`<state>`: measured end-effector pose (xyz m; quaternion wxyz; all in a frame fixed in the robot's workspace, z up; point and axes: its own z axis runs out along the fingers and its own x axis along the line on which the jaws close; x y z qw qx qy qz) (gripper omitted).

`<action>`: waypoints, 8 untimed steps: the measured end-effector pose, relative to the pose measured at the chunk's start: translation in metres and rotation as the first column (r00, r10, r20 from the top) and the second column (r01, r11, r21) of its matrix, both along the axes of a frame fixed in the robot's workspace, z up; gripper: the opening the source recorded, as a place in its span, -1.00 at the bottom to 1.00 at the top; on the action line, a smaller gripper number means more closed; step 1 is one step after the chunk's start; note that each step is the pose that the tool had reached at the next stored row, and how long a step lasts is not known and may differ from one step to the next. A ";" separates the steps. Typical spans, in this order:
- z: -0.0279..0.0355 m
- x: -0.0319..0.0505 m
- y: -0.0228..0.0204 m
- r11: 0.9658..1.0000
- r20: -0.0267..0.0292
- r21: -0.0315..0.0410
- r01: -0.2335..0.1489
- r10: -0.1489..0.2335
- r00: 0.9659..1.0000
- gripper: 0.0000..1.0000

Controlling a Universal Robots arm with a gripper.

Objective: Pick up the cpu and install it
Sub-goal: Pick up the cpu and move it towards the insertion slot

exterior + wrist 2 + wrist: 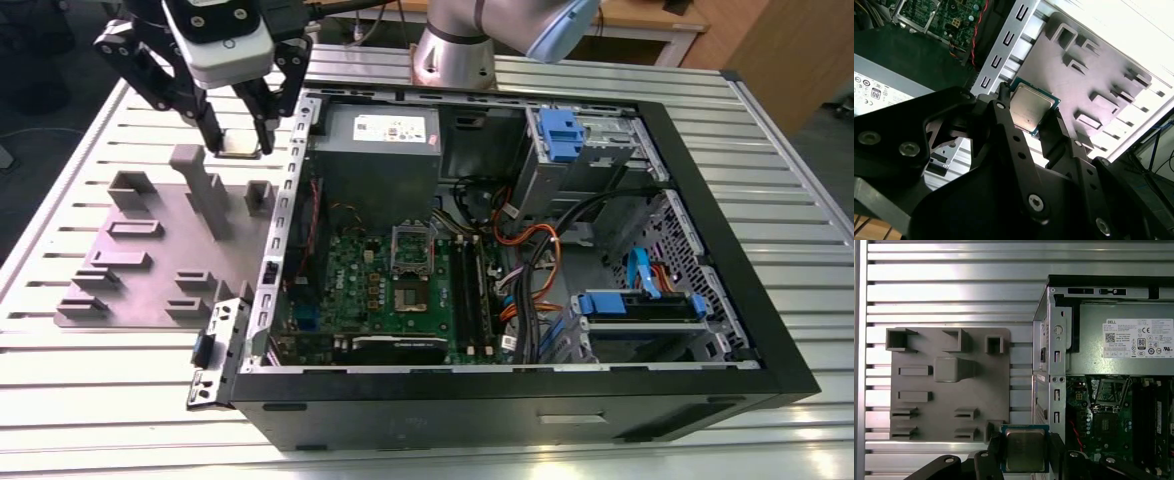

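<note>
Pinching the cpu (pixel 1025 450) by two opposite edges, the hand (pixel 240 143) hangs over the grey fixture plate (pixel 147 270), near the plate's edge that lies against the open computer case (pixel 534 400). In both wrist views the chip sits flat between the black fingers (pixel 1004 125) with its silvery metal top facing the cameras. It appears to be lifted clear of the plate, not resting in any of its pockets. Plate and case lie side by side on the slatted worktop (pixel 801 200).

The relation that matters is chip to socket. The socket (pixel 411 245) sits on the green motherboard (pixel 360 290) inside the case. It is on the other side of the metal case wall from the hand, towards the exterior view's right, and clearly lower. The grey power supply box (pixel 380 150) stands just beside that line. So the cpu is picked up but, by my reading, not yet over the board.
</note>
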<state>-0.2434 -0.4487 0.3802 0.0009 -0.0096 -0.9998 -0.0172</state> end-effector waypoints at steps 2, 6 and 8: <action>0.0000 0.0005 0.0000 1.000 0.000 0.000 0.000 0.000 1.000 -0.05; 0.0000 0.0016 0.0000 1.000 0.000 0.000 0.000 0.000 1.000 -0.05; 0.0000 0.0022 0.0000 1.000 0.000 0.000 0.000 0.000 1.000 -0.05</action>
